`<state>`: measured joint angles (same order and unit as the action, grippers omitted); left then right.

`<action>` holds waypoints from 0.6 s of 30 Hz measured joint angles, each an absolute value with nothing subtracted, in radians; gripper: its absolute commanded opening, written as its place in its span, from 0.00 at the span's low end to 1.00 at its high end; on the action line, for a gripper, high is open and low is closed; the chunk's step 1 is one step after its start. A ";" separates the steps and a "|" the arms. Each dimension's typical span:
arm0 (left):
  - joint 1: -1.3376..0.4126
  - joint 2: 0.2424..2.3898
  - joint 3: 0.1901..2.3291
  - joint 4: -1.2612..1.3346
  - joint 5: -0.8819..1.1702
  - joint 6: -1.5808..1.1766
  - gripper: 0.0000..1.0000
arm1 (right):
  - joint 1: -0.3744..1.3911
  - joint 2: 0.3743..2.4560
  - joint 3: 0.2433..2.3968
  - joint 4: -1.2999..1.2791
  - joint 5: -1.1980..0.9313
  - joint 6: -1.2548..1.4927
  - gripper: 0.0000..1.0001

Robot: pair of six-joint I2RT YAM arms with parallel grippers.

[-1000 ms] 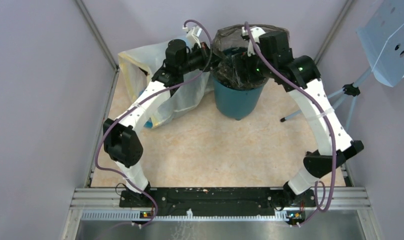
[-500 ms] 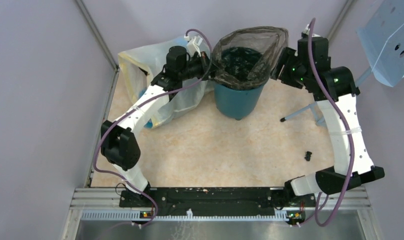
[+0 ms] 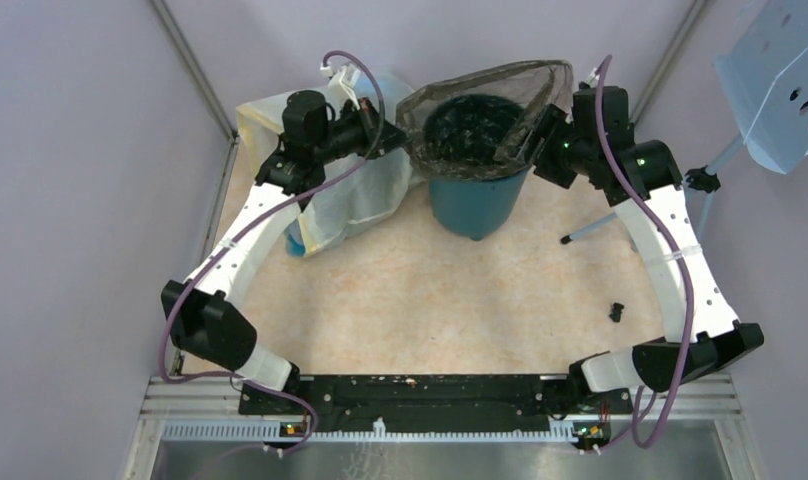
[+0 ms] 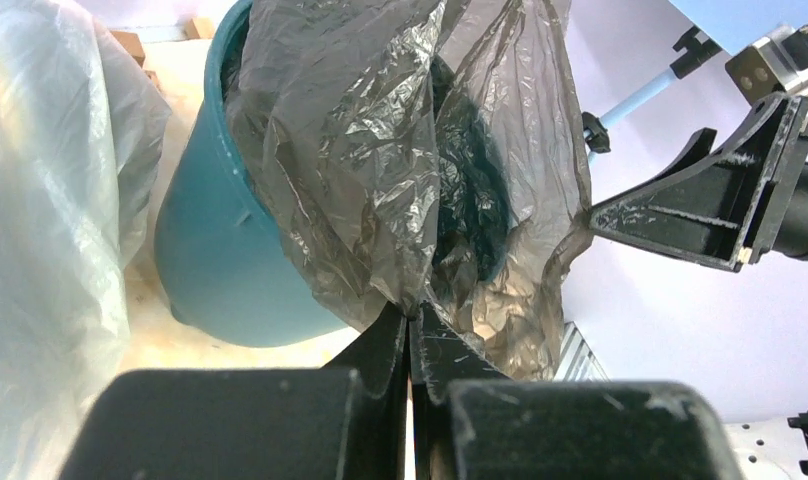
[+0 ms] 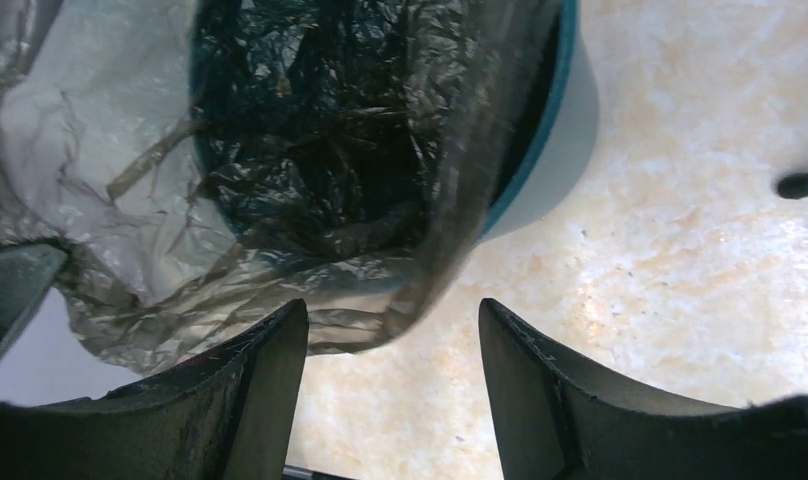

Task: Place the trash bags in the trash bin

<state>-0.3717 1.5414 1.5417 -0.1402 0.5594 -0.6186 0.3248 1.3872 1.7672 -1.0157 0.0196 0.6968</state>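
Glossy black plastic trash bag (image 4: 380, 150) sits half-seated in round teal bin (image 3: 475, 205): your left gripper (image 4: 410, 330) clamps its mouth, right gripper (image 5: 392, 303) gapes empty; next, probably, cuff the bin's rim.

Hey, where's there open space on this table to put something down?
The widest bare patch is the tabletop between the teal trash bin and the arm bases, apart from a small black part toward the right side. The far strip is crowded: bin, stretched trash bag, big whitish bag, left gripper and right gripper.
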 measured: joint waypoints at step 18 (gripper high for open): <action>-0.354 1.491 1.427 -0.119 0.564 -0.656 0.00 | 0.325 1.481 1.830 -0.990 0.015 0.707 0.04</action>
<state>-0.3538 1.4906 1.4273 -0.1192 0.5644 -0.6559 0.3248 1.4807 1.8297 -0.9897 0.0154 0.7071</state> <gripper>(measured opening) 0.003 0.208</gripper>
